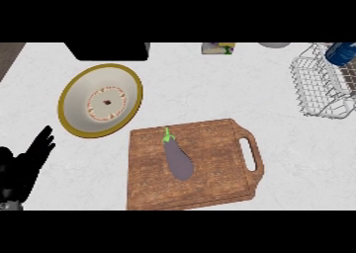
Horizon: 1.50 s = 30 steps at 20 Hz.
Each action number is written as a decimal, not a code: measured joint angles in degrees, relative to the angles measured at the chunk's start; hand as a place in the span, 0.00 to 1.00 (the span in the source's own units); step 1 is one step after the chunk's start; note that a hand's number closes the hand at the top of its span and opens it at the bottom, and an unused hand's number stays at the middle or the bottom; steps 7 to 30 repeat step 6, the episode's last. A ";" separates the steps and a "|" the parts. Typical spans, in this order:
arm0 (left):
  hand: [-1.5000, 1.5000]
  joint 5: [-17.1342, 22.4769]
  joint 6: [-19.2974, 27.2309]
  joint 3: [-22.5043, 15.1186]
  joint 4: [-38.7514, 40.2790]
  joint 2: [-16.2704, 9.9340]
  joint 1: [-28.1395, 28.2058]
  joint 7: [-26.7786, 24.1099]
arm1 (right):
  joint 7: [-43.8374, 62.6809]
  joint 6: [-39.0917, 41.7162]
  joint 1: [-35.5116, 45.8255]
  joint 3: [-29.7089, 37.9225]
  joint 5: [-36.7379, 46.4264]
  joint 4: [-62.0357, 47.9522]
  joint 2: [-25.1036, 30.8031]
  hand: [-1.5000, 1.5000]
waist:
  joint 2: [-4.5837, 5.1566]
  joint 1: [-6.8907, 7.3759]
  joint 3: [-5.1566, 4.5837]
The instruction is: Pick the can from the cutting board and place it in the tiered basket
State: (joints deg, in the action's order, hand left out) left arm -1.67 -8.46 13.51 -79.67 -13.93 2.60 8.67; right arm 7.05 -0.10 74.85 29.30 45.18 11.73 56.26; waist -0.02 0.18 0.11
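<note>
Far right, the wire basket [320,89] holds the blue can [343,53] in its upper part. Centrally, the cutting board [210,168] carries only an eggplant [179,159]. Near left, the left hand [19,168] rests with fingers straight and close together, beside a plate [101,100].

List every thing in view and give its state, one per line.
can: tilted, in the tiered basket's top tier, off the board
tiered basket: holds the can
cutting board: flat, bears only the eggplant
eggplant: lying on the board
plate: beside the board
left hand: open, resting at the left edge
right hand: not in view
</note>
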 measured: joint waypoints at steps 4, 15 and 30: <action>0.50 0.68 -0.12 1.12 0.18 -0.79 -0.39 0.78 | -5.21 3.71 -4.12 7.05 -7.36 -0.54 4.52 0.00 | -0.20 -1.04 0.02; 0.50 1.23 -0.72 1.71 -0.49 -1.08 1.15 0.10 | -7.95 6.50 -7.29 9.76 -10.38 -0.89 6.68 0.00 | -0.29 -1.07 0.00; 0.50 1.23 -0.72 1.71 -0.49 -1.08 1.15 0.10 | -7.95 6.50 -7.29 9.76 -10.38 -0.89 6.68 0.00 | -0.29 -1.07 0.00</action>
